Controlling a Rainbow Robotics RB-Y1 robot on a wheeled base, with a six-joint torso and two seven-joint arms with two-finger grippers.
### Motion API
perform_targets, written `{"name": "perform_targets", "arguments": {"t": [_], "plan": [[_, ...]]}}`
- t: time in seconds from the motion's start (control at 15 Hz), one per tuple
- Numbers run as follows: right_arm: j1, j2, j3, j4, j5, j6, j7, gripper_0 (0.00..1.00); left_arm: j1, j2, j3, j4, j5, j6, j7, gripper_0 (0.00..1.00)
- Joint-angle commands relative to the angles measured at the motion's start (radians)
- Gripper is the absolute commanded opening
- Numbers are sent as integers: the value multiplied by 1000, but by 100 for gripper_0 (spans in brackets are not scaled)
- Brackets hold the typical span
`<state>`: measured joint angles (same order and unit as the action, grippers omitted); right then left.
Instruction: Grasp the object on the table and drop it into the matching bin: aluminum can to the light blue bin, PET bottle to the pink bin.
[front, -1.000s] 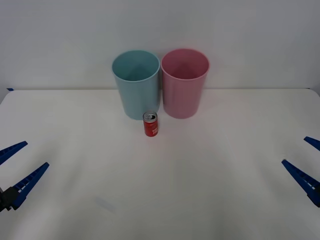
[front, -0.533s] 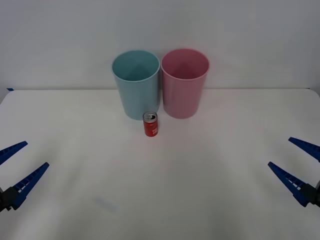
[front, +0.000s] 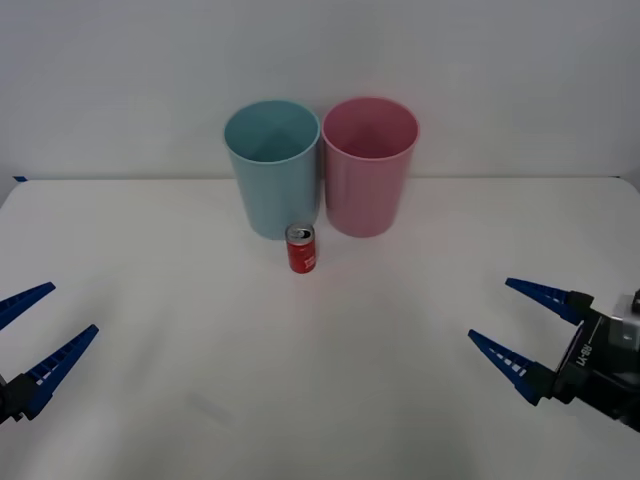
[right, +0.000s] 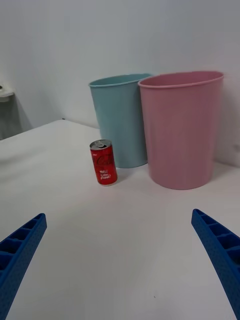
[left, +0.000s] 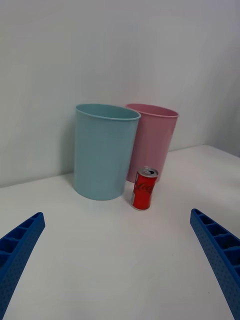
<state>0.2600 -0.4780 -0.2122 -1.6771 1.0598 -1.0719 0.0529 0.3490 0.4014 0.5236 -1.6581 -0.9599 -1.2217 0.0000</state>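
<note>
Near the bench's (front: 120, 260) far edge I see the can (front: 301, 248) upright before the blue bin (front: 272, 165), ungrasped. My right tool (front: 520, 330), fingers apart, must reach it; the left tool (front: 30, 335) waits spread. Wrist views show the can's logo; the front shows its open top.

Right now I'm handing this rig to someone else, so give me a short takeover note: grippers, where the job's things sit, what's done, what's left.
Right gripper: open, empty, over the white table's near right side, pointed toward the middle.
Left gripper: open, empty, parked at the near left edge.
Small red aluminium drink can: upright on the table, just in front of the gap between the two bins, nearer the light blue one.
Tall light blue plastic bin and tall pink plastic bin: side by side at the table's far side.
Done: nothing grasped.
Left: grasp the can and drop it into the light blue bin.
</note>
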Motion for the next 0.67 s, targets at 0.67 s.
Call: {"name": "perform_targets", "arguments": {"t": [0.67], "plan": [[-240, 21, 226, 208, 71, 89, 68, 100, 0, 0, 0, 0, 0, 0, 0, 100]]}}
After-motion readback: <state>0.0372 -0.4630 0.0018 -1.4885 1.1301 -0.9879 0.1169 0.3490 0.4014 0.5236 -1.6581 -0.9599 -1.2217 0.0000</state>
